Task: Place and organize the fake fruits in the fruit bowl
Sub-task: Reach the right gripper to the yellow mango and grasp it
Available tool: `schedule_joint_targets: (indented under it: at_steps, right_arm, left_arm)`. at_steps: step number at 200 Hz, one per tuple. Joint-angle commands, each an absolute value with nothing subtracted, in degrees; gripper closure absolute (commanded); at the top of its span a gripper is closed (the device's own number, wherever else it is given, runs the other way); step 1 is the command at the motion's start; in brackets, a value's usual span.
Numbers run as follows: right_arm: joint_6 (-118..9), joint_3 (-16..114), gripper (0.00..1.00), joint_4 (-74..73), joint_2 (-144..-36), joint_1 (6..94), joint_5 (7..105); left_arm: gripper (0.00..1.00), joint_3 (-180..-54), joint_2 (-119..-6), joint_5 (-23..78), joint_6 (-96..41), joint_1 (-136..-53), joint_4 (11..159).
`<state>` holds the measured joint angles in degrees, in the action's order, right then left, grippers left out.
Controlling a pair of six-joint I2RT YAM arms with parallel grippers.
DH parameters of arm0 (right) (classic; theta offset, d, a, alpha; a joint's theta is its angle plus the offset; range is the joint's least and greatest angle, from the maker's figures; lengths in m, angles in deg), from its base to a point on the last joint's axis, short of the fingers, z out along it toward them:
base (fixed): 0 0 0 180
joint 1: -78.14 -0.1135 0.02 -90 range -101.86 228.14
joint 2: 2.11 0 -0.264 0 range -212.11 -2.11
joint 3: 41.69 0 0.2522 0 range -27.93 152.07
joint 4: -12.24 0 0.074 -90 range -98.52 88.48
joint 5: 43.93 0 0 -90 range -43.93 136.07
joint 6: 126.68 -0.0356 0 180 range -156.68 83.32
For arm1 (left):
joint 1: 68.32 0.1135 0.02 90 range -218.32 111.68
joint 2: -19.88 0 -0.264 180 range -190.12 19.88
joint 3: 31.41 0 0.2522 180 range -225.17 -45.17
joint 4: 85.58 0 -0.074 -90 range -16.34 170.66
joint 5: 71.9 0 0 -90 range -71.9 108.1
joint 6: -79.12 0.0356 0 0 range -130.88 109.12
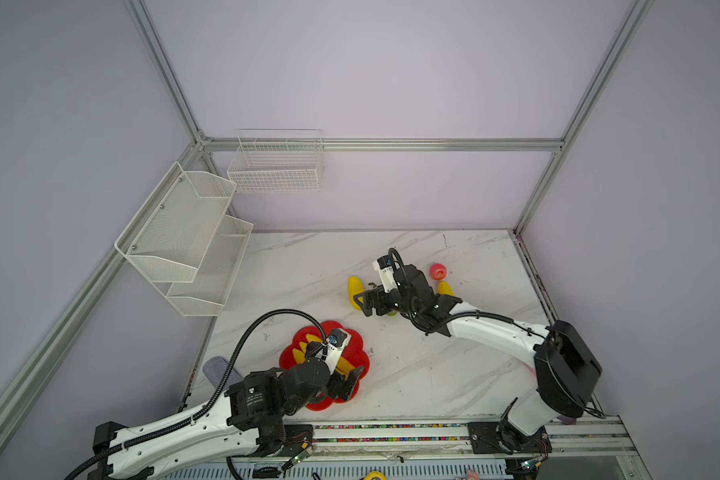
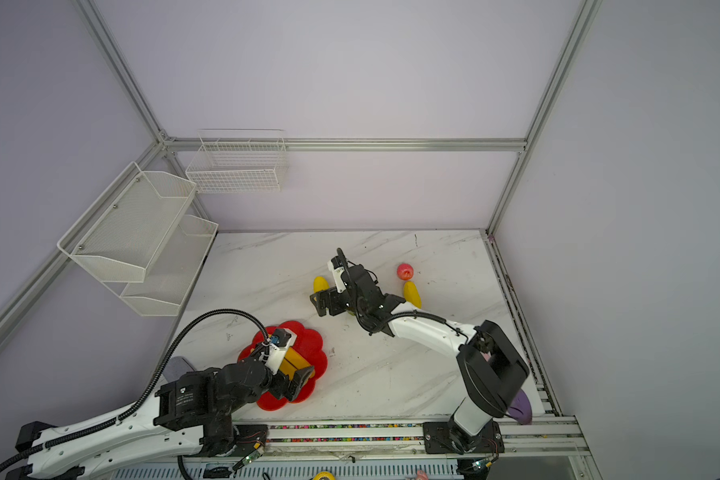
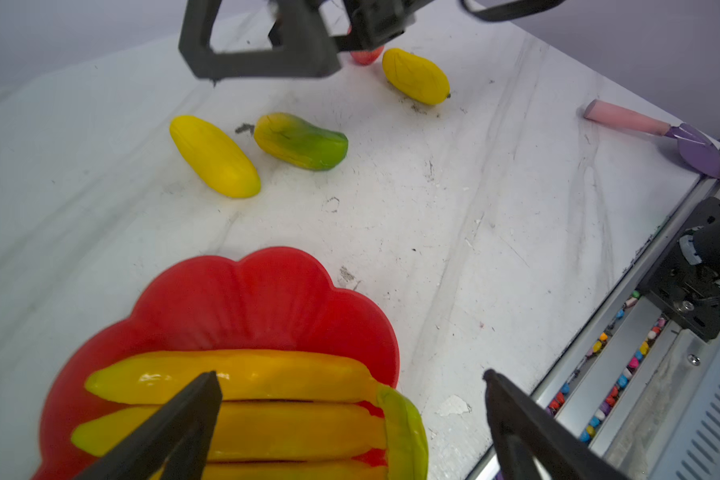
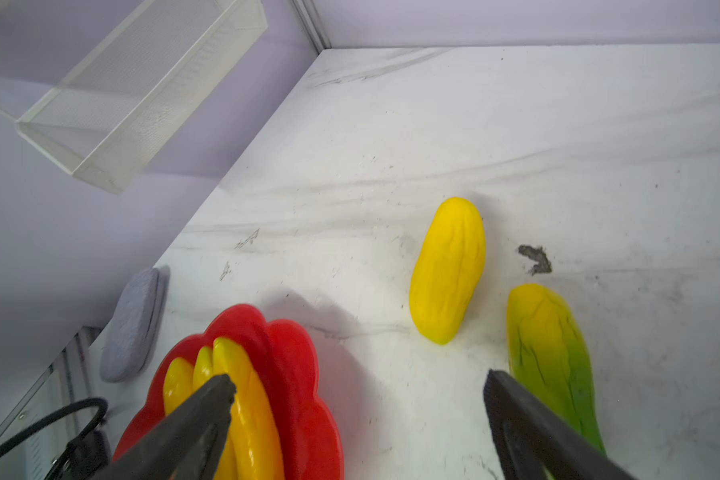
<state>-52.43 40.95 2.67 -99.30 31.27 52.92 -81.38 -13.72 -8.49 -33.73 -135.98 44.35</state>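
White marble tabletop (image 1: 433, 374), and both arms are in play! The left gripper (image 3: 350, 376) hangs over the fruit bowl (image 3: 242, 299) at the near-left of the table. Its jaws are spread wide and grip nothing, and the bananas (image 3: 246, 374) lie flat in the dish beneath it. Now the one to watch: the right gripper (image 4: 358, 377), jaws also wide apart and empty, hovers over the middle of the table, right by the green-yellow mango (image 4: 549, 353). That mango sits alongside one finger, not between the pair, and its long axis runs roughly the way the fingers point. I'd say a small sideways shift would put the jaws across its narrow width. The yellow mango (image 4: 447, 270) lies just beyond, nearly parallel. The right arm is plainly the nearer one to both. The second yellow mango (image 1: 445, 287) and the apple (image 1: 437, 271) wait farther back on its side, well apart from the bowl.
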Motion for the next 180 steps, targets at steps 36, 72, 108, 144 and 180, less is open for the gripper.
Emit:
schedule_joint_targets:
  at_steps: [36, 72, 108, 144, 180]
  right_arm:
    - [-46.35, 57.33, 0.10, -8.05, -118.49, 31.38, 43.27]
    - [-46.70, 59.10, 0.10, -8.46, -122.19, 31.47, 39.23]
    - [-46.42, 62.28, 0.14, -9.46, -125.62, 31.56, 40.28]
    - [-45.31, 63.90, 0.19, -8.90, -127.75, 31.69, 40.43]
    - [-45.59, 66.05, 0.30, -9.92, -130.46, 31.86, 41.82]
  left_arm:
    - [0.00, -94.82, -13.34, -19.26, -31.28, -135.96, 39.82]
    - [0.00, -97.38, -15.26, -15.91, -34.49, -135.22, 36.48]
    - [0.00, -96.77, -16.00, -14.28, -34.61, -134.94, 39.31]
    - [0.00, -96.34, -17.10, -15.47, -34.74, -134.71, 40.42]
    - [0.00, -95.67, -16.83, -16.42, -34.69, -134.41, 41.45]
